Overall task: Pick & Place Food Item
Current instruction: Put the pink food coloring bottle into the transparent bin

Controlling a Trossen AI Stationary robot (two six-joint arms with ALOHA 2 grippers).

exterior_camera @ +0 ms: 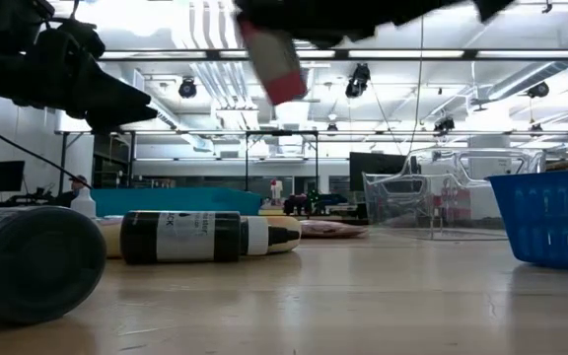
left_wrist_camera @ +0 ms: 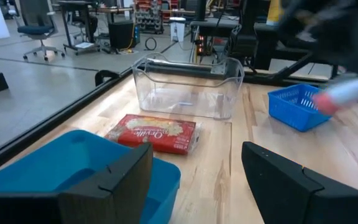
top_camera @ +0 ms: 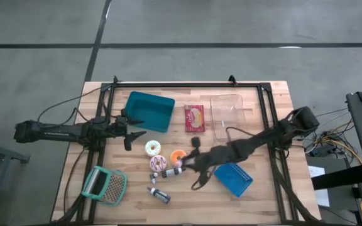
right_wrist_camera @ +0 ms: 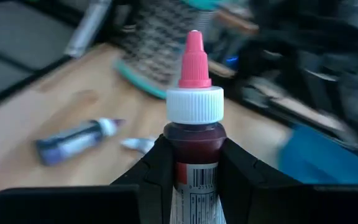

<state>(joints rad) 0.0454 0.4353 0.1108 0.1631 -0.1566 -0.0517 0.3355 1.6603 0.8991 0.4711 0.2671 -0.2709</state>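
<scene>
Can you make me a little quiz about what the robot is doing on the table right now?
1. True or false: the right gripper holds a bottle with a pink tip.
2. The red packet lies between the teal bin and which container? A clear bin, B blue basket.
3. Fill in: the left gripper is ___.

Key: 1 true. 2 A. 3 open.

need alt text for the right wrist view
The right claw grips a small bottle of dark red liquid with a white cap and pink nozzle. Behind it, blurred, a wooden table holds a dark bottle lying flat and a teal-rimmed grater.
</scene>
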